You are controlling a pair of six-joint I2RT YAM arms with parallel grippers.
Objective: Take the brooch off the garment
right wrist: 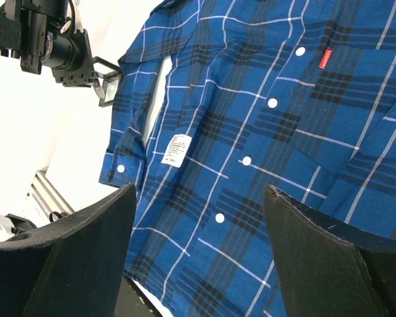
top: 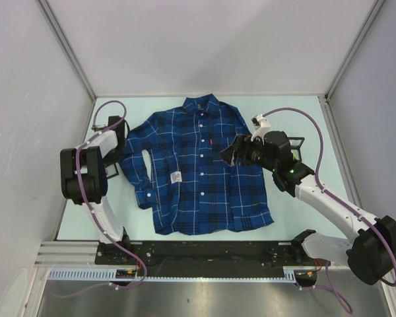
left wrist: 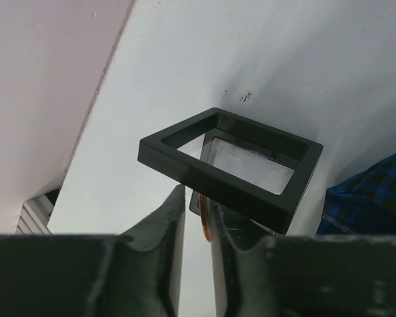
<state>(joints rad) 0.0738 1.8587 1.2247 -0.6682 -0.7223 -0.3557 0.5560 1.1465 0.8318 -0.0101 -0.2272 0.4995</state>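
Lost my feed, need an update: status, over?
Left hand shut on orange sliver beside black frame. Right hand open above shirt. Shirt flat, nothing pinned in view.

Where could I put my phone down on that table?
Bare table lies to either side of the garment's collar along the back wall, and between its hem and the right arm. The left edge is crowded by the left arm and a black frame.

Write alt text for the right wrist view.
A blue plaid shirt lies flat on a white table, with white buttons, a white tag and a red label. The right gripper hangs open above it; no brooch is visible.
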